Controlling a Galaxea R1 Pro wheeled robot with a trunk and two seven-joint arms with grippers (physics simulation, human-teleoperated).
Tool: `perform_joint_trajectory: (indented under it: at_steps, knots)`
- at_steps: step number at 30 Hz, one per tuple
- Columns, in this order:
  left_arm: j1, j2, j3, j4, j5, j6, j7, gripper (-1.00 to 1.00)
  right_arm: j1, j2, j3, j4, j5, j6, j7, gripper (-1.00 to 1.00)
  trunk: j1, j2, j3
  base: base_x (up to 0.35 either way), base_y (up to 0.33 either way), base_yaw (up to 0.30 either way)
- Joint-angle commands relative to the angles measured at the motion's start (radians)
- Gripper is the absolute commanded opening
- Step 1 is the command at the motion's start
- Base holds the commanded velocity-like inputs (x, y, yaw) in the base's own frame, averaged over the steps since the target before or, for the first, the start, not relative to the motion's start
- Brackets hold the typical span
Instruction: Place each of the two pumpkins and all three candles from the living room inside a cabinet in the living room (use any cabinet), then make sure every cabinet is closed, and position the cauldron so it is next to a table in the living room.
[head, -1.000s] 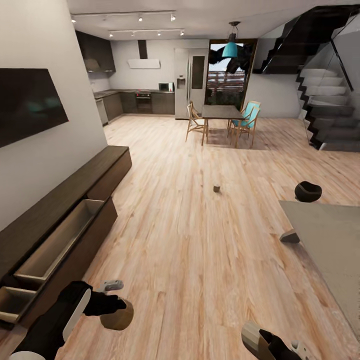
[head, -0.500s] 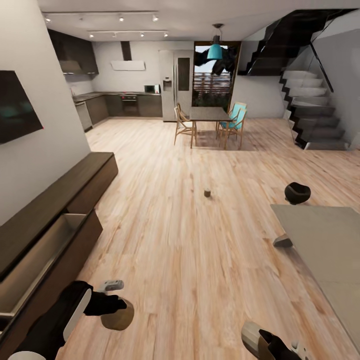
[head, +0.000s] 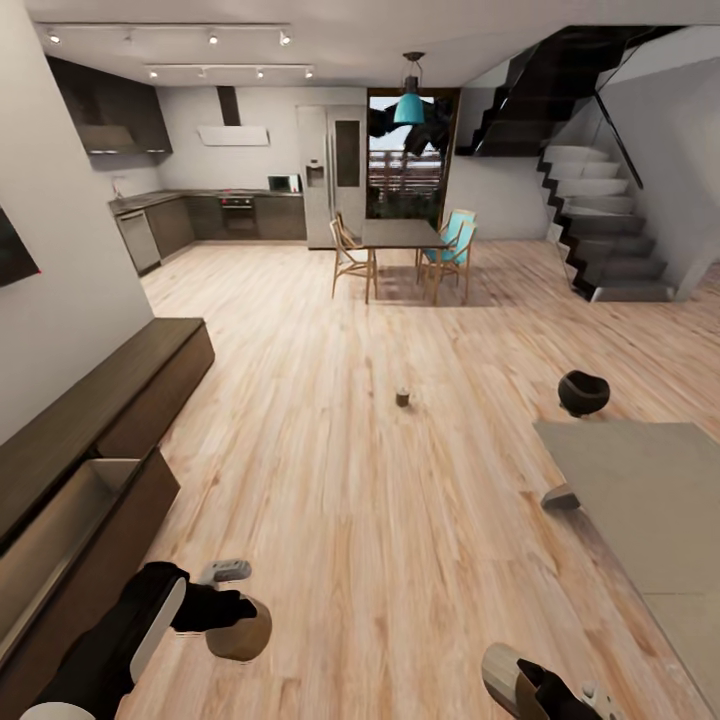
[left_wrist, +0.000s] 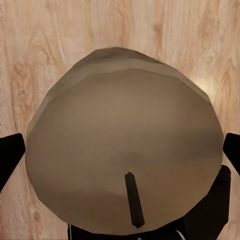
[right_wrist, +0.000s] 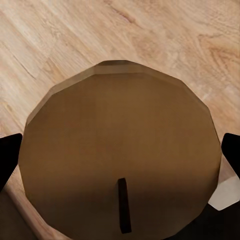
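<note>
candles are clamped one in each tool: left tool (head: 240, 625) holds a candle (left_wrist: 125, 155), right tool (head: 520, 690) holds another (right_wrist: 120, 160). the view has swung right since a second ago, so the cabinet (head: 95, 440), its drawer open, sits further left. a third candle (head: 403, 397) stands on the floor, the cauldron (head: 583, 392) near the bench (head: 640, 500).

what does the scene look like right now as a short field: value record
left end effector: shut on a squat grey-beige candle with a dark wick
right end effector: shut on a second brown-beige candle with a dark wick
third small candle: upright on the pale wood floor, mid-room
round black cauldron: on the floor beyond the low grey-topped table
long dark brown cabinet: along the left wall, one pale-lined drawer open
pumpkins: none seen
</note>
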Motion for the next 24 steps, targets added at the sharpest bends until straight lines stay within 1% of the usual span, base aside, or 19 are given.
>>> perform_joint_trajectory:
  at_steps: [1, 4, 13, 24]
  knots:
    - [0.0, 0.0, 0.0, 0.0, 0.001, 0.0, 0.002, -1.0, 0.0, 0.0, 0.0, 0.0, -0.001, 0.0, -0.001, -1.0, 0.0, 0.0, 0.0, 0.327, 0.0, -0.006]
    - [0.0, 0.0, 0.0, 0.0, 0.001, 0.0, 0.002, -1.0, 0.0, 0.0, 0.001, 0.0, -0.001, -0.003, -0.001, -1.0, 0.0, 0.0, 0.001, 0.327, 0.0, -0.024]
    - [0.0, 0.0, 0.0, 0.0, 0.001, 0.0, 0.002, -1.0, 0.0, 0.0, 0.002, 0.0, -0.001, -0.004, -0.001, -1.0, 0.0, 0.0, 0.012, 0.327, -0.001, -0.091]
    - [0.0, -0.001, -0.001, 0.0, 0.001, 0.0, 0.002, -1.0, 0.0, 0.0, 0.002, 0.0, -0.001, -0.004, -0.001, -1.0, 0.0, 0.0, 0.015, 0.327, -0.054, -0.009]
